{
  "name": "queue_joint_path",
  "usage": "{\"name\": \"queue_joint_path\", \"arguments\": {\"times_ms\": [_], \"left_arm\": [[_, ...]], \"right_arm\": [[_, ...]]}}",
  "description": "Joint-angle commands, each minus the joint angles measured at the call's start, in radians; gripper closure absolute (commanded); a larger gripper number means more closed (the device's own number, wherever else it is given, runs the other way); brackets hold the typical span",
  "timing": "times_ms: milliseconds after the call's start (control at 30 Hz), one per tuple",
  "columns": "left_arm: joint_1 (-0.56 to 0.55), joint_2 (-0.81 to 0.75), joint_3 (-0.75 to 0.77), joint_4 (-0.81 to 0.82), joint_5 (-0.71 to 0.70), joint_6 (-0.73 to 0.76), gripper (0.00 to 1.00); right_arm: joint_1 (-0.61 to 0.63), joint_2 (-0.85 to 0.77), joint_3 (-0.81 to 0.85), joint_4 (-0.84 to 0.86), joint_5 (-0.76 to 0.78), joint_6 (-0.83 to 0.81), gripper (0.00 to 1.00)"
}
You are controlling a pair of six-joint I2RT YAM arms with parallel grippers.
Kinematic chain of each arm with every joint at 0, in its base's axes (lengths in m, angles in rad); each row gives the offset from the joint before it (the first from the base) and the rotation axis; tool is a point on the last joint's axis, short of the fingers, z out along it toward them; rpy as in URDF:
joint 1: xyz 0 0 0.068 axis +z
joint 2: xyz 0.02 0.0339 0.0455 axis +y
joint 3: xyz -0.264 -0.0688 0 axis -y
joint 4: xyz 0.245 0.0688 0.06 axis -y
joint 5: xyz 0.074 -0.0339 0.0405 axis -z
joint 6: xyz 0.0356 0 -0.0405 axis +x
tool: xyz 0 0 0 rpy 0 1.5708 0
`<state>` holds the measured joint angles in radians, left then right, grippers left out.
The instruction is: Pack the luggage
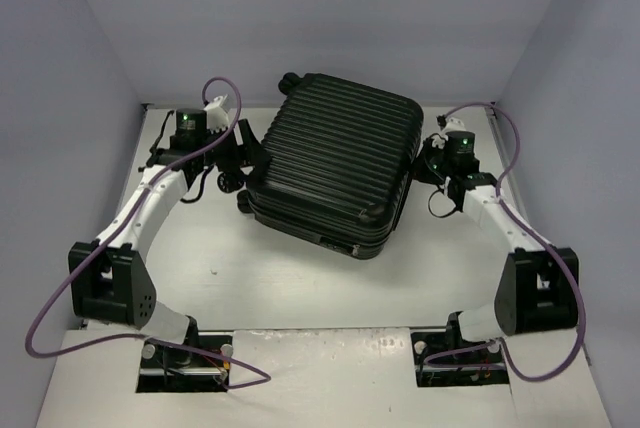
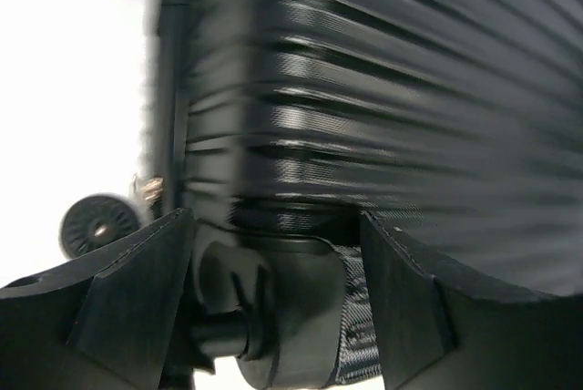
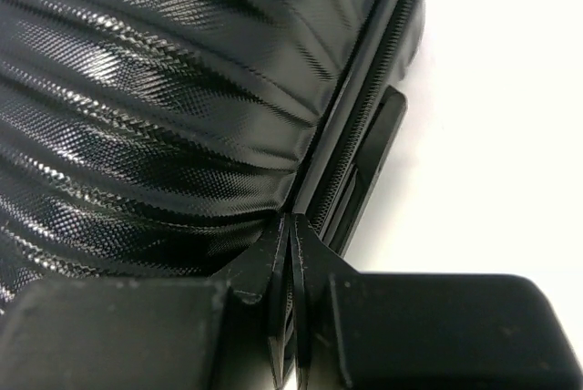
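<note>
The closed black ribbed hard-shell suitcase [image 1: 335,173] was flanked at frame centre: left gripper [image 2: 273,226] spread wide astride its wheel corner [image 2: 273,317], gripping nothing; right gripper [image 3: 290,230] pinched shut against its zip seam [image 3: 360,126]

Luggage [image 1: 335,173] lies flat mid-table [image 1: 300,288].
Left gripper [image 1: 236,160] is at its nine o'clock, right gripper [image 1: 428,163] at three o'clock, both close against its sides.
</note>
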<state>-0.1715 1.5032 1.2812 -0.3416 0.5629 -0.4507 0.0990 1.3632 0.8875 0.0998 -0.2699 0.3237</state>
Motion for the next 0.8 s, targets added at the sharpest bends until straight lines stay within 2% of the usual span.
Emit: {"name": "queue_joint_path", "arguments": {"times_ms": [0, 133, 233, 400, 467, 533, 600, 667, 767], "left_arm": [[-0.034, -0.047, -0.130, -0.077, 0.095, -0.048, 0.34], [-0.052, -0.170, -0.261, -0.077, 0.106, -0.103, 0.34], [-0.059, -0.245, -0.298, -0.077, 0.091, -0.127, 0.34], [-0.059, -0.287, -0.266, -0.115, 0.085, -0.122, 0.34], [-0.059, -0.275, -0.246, -0.126, 0.094, -0.111, 0.34], [-0.059, -0.262, -0.234, -0.146, 0.095, -0.095, 0.34], [-0.057, -0.259, -0.214, -0.158, 0.075, -0.082, 0.34], [-0.057, -0.261, -0.191, -0.172, 0.057, -0.071, 0.34], [-0.057, -0.261, -0.145, -0.201, 0.023, -0.045, 0.34]], "right_arm": [[0.021, 0.141, 0.135, 0.153, -0.182, -0.080, 1.00], [0.028, 0.305, 0.337, 0.153, -0.256, -0.129, 1.00], [0.048, 0.394, 0.431, 0.152, -0.273, -0.146, 0.98], [0.067, 0.525, 0.669, 0.123, -0.295, -0.161, 0.95], [0.077, 0.600, 0.804, 0.060, -0.319, -0.188, 0.94], [0.087, 0.648, 0.872, 0.014, -0.304, -0.210, 0.92], [0.081, 0.619, 0.883, 0.012, -0.278, -0.230, 0.91], [0.068, 0.568, 0.852, 0.014, -0.241, -0.241, 0.83], [0.056, 0.417, 0.711, 0.015, -0.146, -0.293, 0.75]]}}
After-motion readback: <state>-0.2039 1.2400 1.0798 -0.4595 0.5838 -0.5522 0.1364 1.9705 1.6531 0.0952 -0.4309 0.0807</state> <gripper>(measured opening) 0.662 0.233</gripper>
